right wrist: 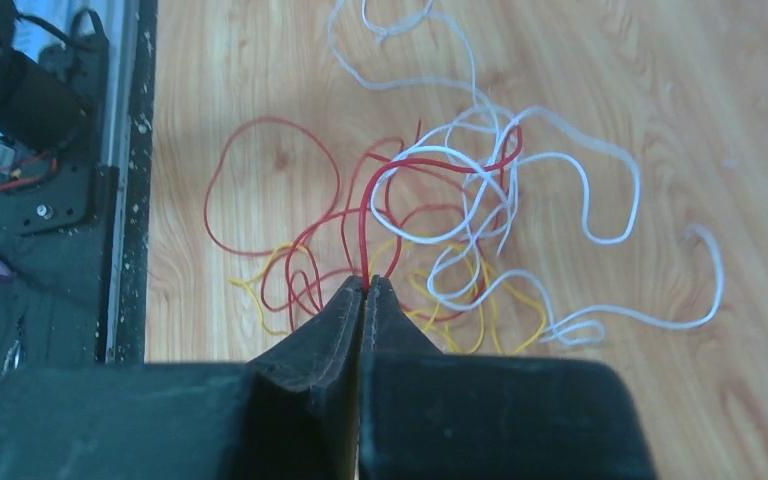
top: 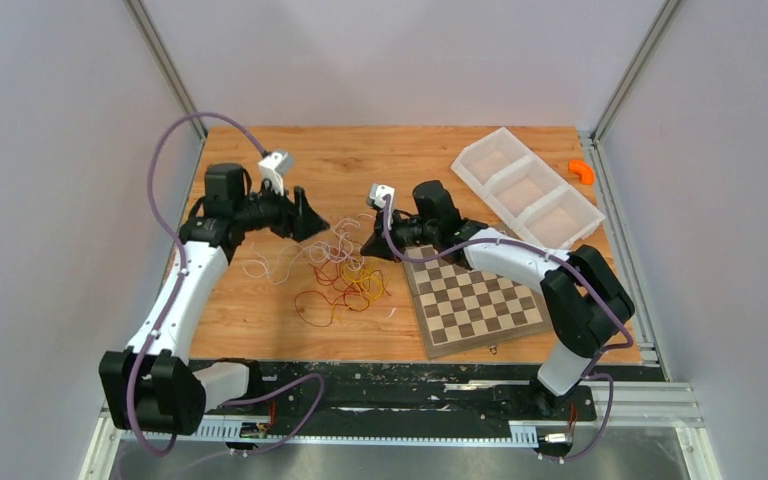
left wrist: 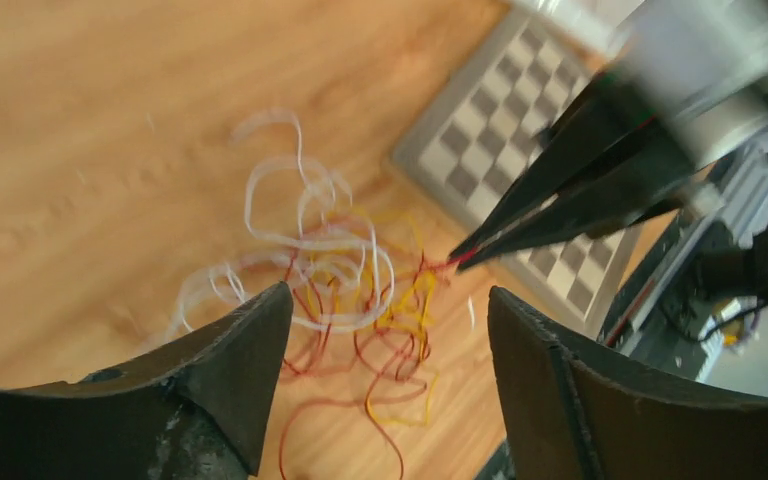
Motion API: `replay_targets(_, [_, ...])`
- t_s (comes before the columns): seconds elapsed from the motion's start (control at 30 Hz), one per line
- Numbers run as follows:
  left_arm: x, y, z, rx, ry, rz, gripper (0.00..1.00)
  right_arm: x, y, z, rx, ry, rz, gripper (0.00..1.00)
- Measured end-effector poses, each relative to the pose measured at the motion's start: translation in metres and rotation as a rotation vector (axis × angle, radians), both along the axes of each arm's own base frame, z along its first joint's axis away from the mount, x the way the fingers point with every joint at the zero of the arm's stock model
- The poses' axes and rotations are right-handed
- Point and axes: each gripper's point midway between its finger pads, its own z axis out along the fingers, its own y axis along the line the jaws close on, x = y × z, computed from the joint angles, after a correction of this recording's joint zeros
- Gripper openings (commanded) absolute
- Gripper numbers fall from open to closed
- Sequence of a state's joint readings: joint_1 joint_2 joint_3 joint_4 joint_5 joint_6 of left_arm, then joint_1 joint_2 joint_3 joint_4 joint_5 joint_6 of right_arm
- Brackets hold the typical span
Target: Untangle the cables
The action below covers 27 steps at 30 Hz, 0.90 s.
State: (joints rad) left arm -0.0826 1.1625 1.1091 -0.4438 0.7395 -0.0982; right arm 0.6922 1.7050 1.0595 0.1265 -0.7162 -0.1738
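The cables lie in a loose tangle of red, yellow-orange and white wires on the wooden table, just left of the chessboard. My right gripper is shut on a red cable, whose strand rises from the pile into the closed fingertips. White loops and yellow loops spread around it. My left gripper hovers open and empty over the pile's far left side. In the left wrist view its fingers frame the tangle, and the right gripper's tip is pinching the red strand.
A chessboard lies to the right of the tangle, under the right arm. A white three-compartment tray sits at the back right, with a small orange object beyond it. A black rail runs along the table's near edge.
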Motion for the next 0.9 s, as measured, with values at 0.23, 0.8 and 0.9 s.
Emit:
replay_targets(0.23, [-0.016, -0.002, -0.100, 0.020, 0.239, -0.074, 0.75, 0.003, 0.007, 0.032, 0.055, -0.045, 0.025, 0.00])
replay_targets(0.8, [0.032, 0.013, -0.145, 0.061, 0.261, 0.049, 0.70, -0.018, -0.007, 0.052, 0.060, -0.047, 0.041, 0.00])
replay_targets(0.9, [0.041, 0.026, -0.158, 0.104, 0.282, 0.115, 0.76, -0.037, -0.023, 0.061, 0.063, -0.082, 0.061, 0.00])
